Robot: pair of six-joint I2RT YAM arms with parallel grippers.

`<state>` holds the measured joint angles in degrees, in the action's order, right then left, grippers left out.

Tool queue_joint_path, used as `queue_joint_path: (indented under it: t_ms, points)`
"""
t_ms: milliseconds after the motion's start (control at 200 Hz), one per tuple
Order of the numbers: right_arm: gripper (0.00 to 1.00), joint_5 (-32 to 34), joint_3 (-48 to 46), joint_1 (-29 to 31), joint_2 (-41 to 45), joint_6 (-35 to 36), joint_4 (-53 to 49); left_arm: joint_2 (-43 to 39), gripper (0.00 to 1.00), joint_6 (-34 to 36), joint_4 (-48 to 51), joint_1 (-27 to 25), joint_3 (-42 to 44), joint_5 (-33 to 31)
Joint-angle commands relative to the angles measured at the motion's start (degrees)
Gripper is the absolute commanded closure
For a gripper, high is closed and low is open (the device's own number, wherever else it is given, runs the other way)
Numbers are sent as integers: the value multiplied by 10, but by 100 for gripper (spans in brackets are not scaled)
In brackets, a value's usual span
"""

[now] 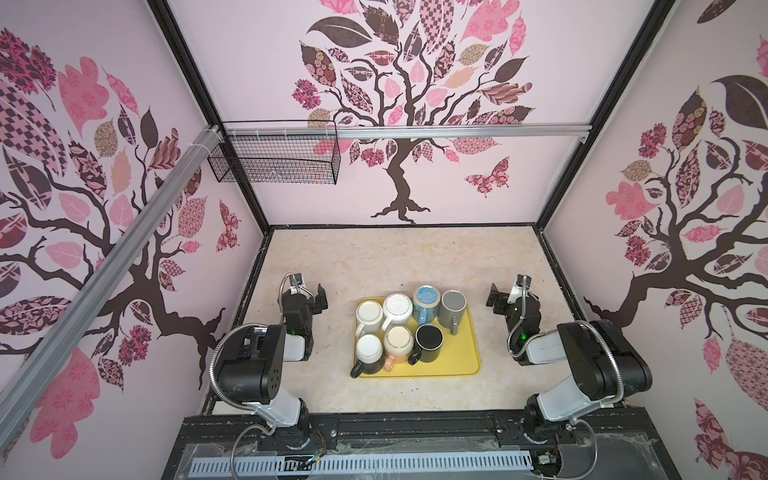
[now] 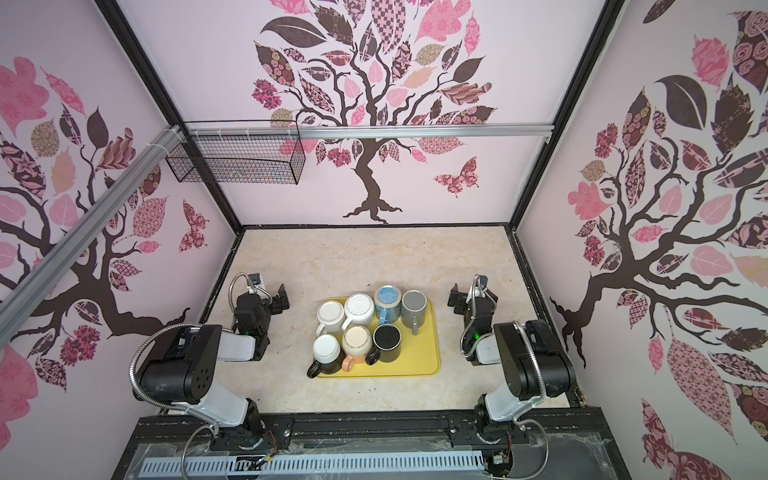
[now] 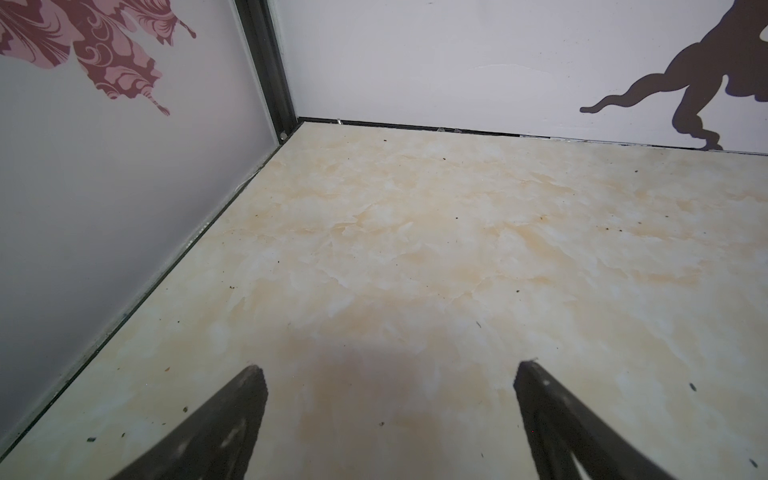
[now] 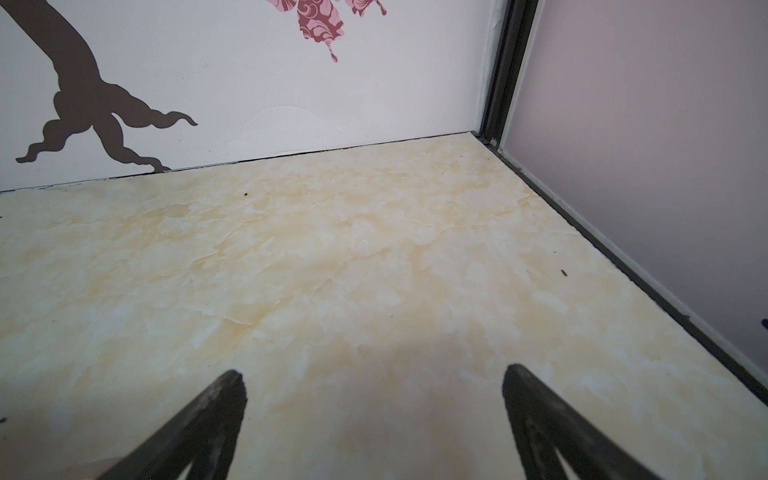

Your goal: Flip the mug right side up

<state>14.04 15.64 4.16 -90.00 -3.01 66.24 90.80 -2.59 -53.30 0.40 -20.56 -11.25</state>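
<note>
Task not begun. Left gripper (image 1: 321, 298) and right gripper (image 1: 496, 300) hover over the beige marbled worktop (image 1: 374, 257) — both spread wide, empty. Seven ceramic mugs (image 1: 397, 338) crowd a flat yellow plastic tray (image 1: 461, 353) between the grippers — none touched, most apparently inverted.

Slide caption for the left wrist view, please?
Left gripper open and empty above the marble-patterned tabletop, facing the back wall.

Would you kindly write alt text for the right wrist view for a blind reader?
The open right pincer holds nothing above a beige marbled table. Beyond, a back wall bearing a brown tree trunk and pink butterfly meets a side wall at a black post.
</note>
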Motion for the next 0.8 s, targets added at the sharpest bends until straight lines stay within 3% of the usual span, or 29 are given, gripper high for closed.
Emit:
queue_joint_path:
  t_ms: [0,515,595,670,730,795]
  points:
    - [0,-2,5,0,1,-1,14,1,4,0,-11,2,-8,5]
    - [0,-8,-1,0,10,7,33,-3,4,5,-15,-1,-6,2]
    - [0,-21,11,1,68,14,-48,-64,4,22,71,-25,-28,-45]
    - [0,20,37,22,118,21,-132,-139,4,46,161,-53,-46,-71]
    - [0,73,63,51,142,-3,-191,-189,4,53,175,-69,-39,-72]
    - [0,83,107,69,164,-51,-290,-237,4,21,173,-85,-27,-101]
